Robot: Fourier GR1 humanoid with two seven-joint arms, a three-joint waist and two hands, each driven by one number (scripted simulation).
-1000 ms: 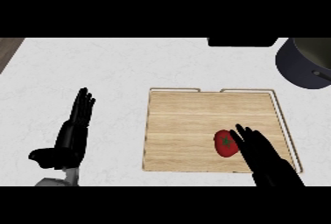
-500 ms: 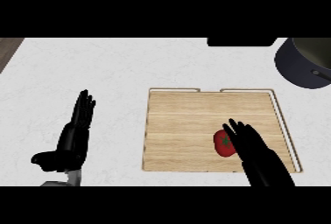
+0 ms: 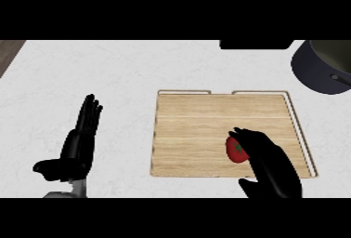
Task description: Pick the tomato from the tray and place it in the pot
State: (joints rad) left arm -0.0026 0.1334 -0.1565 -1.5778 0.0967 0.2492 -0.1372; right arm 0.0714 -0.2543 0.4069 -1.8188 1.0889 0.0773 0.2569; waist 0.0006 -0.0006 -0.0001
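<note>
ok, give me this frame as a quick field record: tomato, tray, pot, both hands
tomato: red, lying on the tray, near its front right part
tray: wooden, low rim, on the white counter
pot: dark, at the far right, cut by the view's edge, holds no tomato
right robot hand: over the tray, fingers starting to curl against the tomato's right side, not closed round it
left robot hand: open, resting left of the tray

I see a red tomato [image 3: 235, 149] with a green stem on a pale wood-grain tray [image 3: 198, 135], a white marbled counter [image 3: 123, 69], and a dark grey pot [image 3: 321, 65].
</note>
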